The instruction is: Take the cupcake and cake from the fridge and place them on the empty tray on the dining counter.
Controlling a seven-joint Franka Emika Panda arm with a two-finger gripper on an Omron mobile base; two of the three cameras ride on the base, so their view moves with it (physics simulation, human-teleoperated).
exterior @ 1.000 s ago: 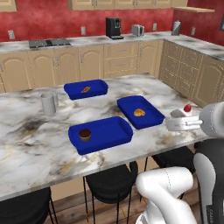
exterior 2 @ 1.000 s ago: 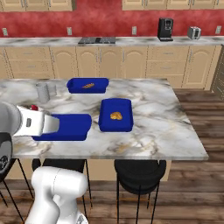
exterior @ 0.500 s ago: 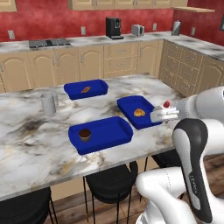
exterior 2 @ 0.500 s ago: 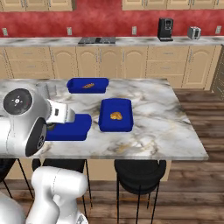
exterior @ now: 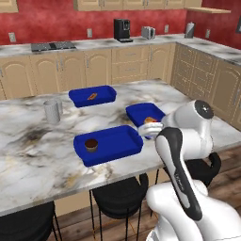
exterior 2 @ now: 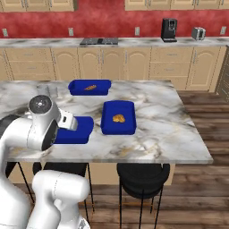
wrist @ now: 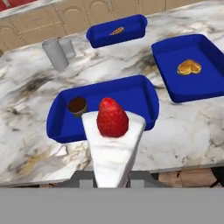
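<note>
My gripper (wrist: 113, 176) is shut on the cake (wrist: 113, 146), a pale wedge with a red berry on top, held upright. The cake hangs just above the near edge of the dining counter (wrist: 188, 127), in front of the blue tray (wrist: 127, 94). The dark-brown cupcake (wrist: 77, 106) sits in that tray's left end. From the left base view, the tray (exterior: 115, 141) with the cupcake (exterior: 91, 144) lies left of my hand (exterior: 150, 128), and my arm covers the cake. In the right base view my arm covers part of the tray (exterior 2: 80, 127). The fridge is out of view.
Two other blue trays hold orange-brown food: one to the right (wrist: 205, 81), one at the far side (wrist: 131, 27). A grey cup (wrist: 55, 53) stands at the far left of the counter. Black stools (exterior: 117, 197) stand below the counter edge. Beige cabinets line the back wall.
The arm has swung left from the counter's right end, carrying the cake in front of the tray that holds the cupcake. The grip has not changed.
</note>
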